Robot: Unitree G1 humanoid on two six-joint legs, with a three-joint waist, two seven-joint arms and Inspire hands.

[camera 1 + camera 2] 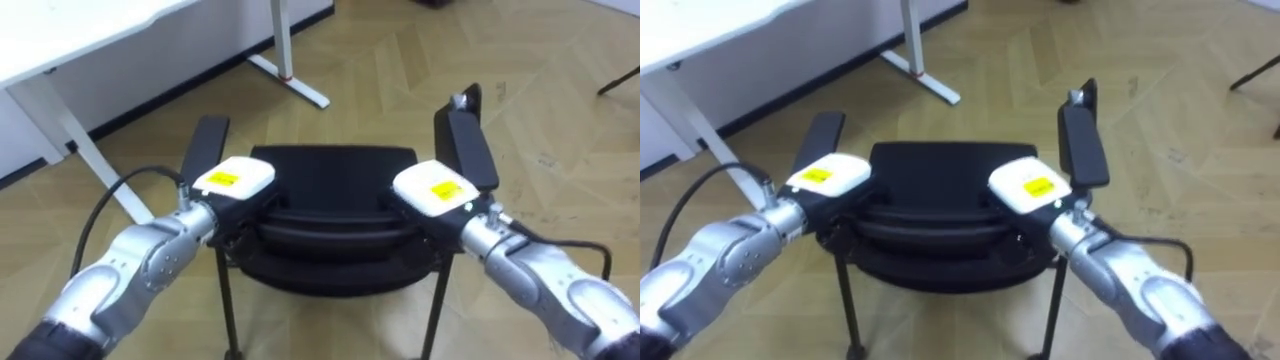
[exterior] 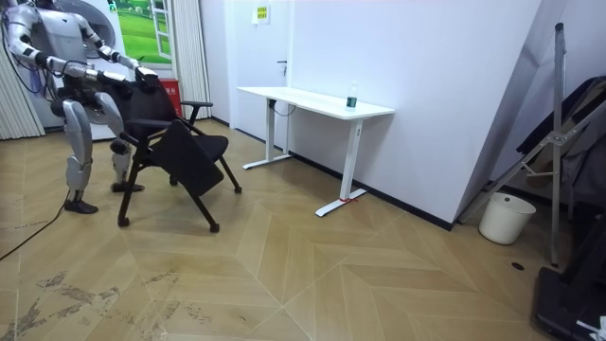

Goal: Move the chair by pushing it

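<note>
Left hand (image 1: 235, 180) and right hand (image 1: 432, 188) lie atop the backrest of the black chair (image 1: 335, 168); whether either grips it cannot be told. The chair stands on wood floor (image 1: 400, 60) directly before the robot, near the white desk (image 2: 294, 97).

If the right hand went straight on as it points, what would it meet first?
The right hand seems to touch the black chair's curved backrest; that comes first, though depth is unclear.

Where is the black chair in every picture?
Left eye view: chair in the centre.
Right eye view: chair centre, slightly left.
Room view: chair at the left, beside the robot.
Shared landmark: white desk, upper left in eye views, mid-picture in room view.
</note>
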